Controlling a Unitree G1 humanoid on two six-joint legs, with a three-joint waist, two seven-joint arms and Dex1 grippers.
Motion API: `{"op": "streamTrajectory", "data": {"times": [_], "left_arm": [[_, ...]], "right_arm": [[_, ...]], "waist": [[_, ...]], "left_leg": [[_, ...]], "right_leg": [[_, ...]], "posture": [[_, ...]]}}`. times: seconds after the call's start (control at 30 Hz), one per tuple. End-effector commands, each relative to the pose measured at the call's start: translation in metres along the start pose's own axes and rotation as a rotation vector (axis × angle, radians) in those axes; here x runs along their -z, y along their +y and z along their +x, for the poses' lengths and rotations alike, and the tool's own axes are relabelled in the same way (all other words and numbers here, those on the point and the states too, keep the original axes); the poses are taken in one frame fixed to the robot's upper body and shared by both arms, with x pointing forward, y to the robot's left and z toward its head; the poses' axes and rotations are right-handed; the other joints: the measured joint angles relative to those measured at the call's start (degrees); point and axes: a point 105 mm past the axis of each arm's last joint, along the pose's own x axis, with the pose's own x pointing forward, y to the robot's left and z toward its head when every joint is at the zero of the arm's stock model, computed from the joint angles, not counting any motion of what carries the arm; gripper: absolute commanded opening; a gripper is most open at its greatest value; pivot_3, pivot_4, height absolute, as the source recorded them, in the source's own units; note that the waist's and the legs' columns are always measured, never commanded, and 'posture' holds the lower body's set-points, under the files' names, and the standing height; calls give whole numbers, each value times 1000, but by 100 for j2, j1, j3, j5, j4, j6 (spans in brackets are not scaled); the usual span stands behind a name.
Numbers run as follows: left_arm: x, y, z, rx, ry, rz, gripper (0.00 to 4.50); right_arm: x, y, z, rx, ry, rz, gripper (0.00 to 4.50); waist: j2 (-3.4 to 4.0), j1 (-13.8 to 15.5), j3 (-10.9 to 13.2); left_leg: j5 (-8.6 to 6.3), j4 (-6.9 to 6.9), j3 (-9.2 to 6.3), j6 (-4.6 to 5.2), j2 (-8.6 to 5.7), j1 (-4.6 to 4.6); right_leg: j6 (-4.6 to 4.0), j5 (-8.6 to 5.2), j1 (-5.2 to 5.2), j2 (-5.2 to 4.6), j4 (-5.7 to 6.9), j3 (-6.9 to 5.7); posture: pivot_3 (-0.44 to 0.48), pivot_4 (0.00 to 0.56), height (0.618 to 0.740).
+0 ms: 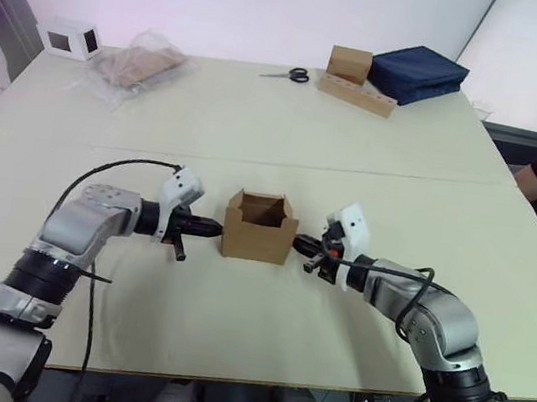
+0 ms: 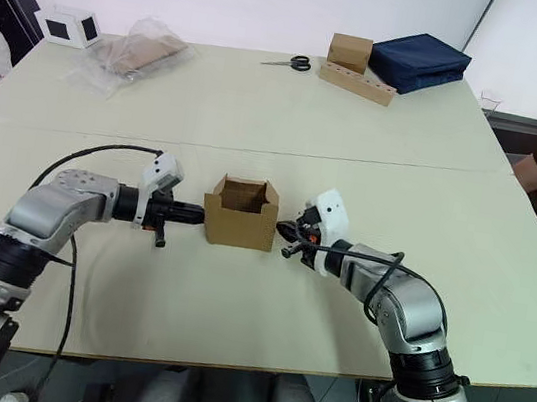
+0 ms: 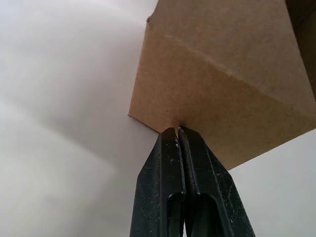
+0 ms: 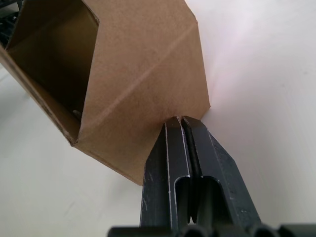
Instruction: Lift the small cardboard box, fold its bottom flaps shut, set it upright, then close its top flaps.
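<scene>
1. Cardboard is sitting at the centre of the frame: the small cardboard box (image 1: 260, 226) is resting upright on the table (image 1: 290, 123), its top open and the top flaps (image 1: 261, 200) standing up around the rim.
2. Both claws are pressing in from opposite sides. The left gripper (image 1: 212, 228) is touching the box's left wall low down, its fingers pressed together; the right gripper (image 1: 308, 244) is meeting the right wall with its fingers likewise pressed together, pinching nothing.
3. Risk of slipping: narrow closed tips are bearing on smooth cardboard, so uneven pressure could be letting the box pivot or squirt out toward the lower or upper part of the frame.
4. Risk of crushing: the walls are thin corrugated board, and too hard a squeeze could be buckling them inward.
5. Risk with the bottom flaps: they are hidden underneath, so whether they are holding shut is impossible to tell; a lift could be letting them drop open.
</scene>
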Motion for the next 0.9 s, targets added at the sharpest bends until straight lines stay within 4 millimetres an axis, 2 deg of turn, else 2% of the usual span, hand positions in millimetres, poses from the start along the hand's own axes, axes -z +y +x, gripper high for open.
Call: {"op": "streamTrajectory", "data": {"times": [0.03, 0.17, 0.27, 0.33, 0.4, 0.47, 0.63, 0.73, 0.9], "left_arm": [[-10, -14, -1, 53, -28, 43, 40], [-4, -11, -5, 29, -10, 36, 40], [4, -6, -15, 0, 32, 56, 40], [4, -1, -26, -23, 33, 55, 40], [-3, 4, -37, -42, 7, 49, 40], [-23, 0, -47, -18, -89, 44, 40], [-55, -13, -53, 57, -243, 8, 40], [-63, -15, -48, 63, -265, -5, 40], [-61, -18, -37, 63, -262, -17, 40]], "right_arm": [[-10, 22, 1, -93, -32, -27, 0], [-8, 22, -1, -82, -17, -41, 0], [-4, 12, -8, -24, 21, -85, 0], [-8, 2, -17, 17, 7, -87, 0], [-13, -7, -26, 53, -14, -97, 0], [-24, -13, -36, 65, -58, -114, 0], [-42, -9, -44, -14, -134, -115, 0], [-49, -4, -41, -71, -158, -99, 0], [-52, 2, -31, -142, -170, -77, 0]], "waist": [[0, 3, 0], [0, 1, -1], [0, 0, -1], [0, 2, -1], [0, 6, -1], [0, 22, -1], [-1, 20, -1], [-1, 13, -1], [-1, -2, -1]], "left_leg": [[0, 0, 0, 0, 0, 0], [-1, 0, 0, 1, 0, 1], [-2, -1, 0, 3, 0, 1], [-2, -1, 0, 3, 0, 1], [-3, -1, 0, 6, 0, 1], [-6, -1, 0, 11, 0, 0], [-8, -1, 0, 15, 0, 1], [-8, -1, 0, 14, 0, 1], [-4, -2, 0, 8, 2, 4]], "right_leg": [[0, 0, 0, 0, 0, 0], [0, 0, 0, 0, 0, 0], [0, 0, 0, 0, 1, 0], [0, 0, 0, 0, 1, 0], [0, 0, 0, 0, 0, 0], [0, 0, 0, -1, 1, -1], [0, 0, 2, -1, 0, -1], [0, 0, 3, -1, 1, -1], [0, 0, 3, 1, 1, -1]], "posture": [[0, 150, 740], [0, 150, 740], [0, 150, 740], [0, 150, 740], [0, 150, 740], [0, 150, 740], [0, 150, 740], [0, 150, 740], [0, 150, 740]]}}
